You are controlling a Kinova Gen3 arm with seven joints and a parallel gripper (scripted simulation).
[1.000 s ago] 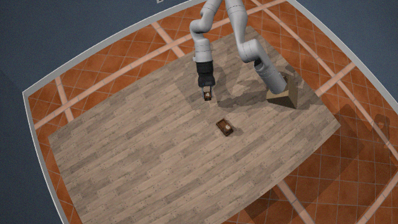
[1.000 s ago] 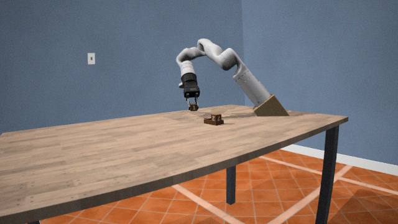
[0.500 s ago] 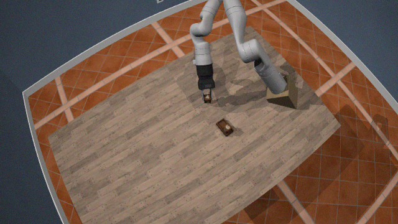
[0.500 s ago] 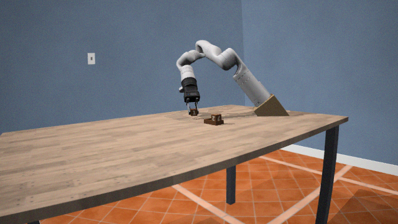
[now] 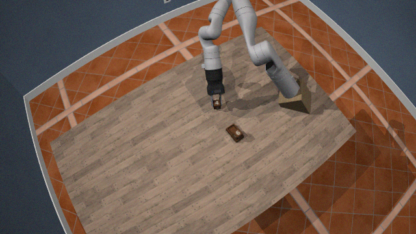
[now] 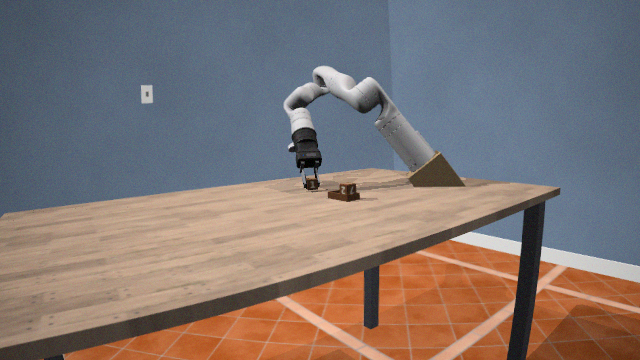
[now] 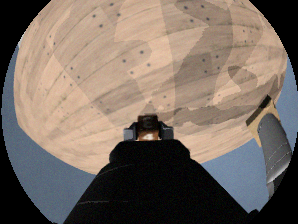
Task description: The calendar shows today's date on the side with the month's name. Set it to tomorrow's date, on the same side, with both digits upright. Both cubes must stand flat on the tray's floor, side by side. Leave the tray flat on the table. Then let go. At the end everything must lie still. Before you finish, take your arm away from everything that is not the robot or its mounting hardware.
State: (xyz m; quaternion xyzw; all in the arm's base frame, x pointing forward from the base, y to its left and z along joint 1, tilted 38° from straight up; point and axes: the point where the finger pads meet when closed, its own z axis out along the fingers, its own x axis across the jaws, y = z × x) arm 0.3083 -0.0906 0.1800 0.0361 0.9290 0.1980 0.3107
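- While my arm [image 6: 350,92] arches over the far part of the wooden table [image 6: 210,235], my gripper [image 5: 216,99] points straight down and is clamped on one calendar cube [image 5: 217,104], fingers about halfway apart with the cube filling the gap between them.
- In the exterior view the cube [image 6: 312,184] sits at the very tips of my fingers [image 6: 303,176], at or just above the table surface; I cannot tell whether its underside touches the wood.
- From the top view a pale digit shows on the cube's upper face; it is too small for me to read with confidence.
- My wrist camera shows the dark gripper body [image 7: 143,196] and a small brown patch of the cube [image 7: 149,135] at its tip, with the table behind it.
- The tray [image 5: 232,132] lies flat on the table, well apart from my gripper, nearer the table's middle.
- The second cube [image 5: 238,132] stands in one end of the tray, leaving the other end of the tray floor bare.
- In the exterior view this cube [image 6: 347,189] shows a white digit on its camera-facing side, standing above the tray's low wall [image 6: 336,196].
- My arm's wedge-shaped wooden mount [image 6: 440,175] sits near the table's far right corner, beyond the tray.
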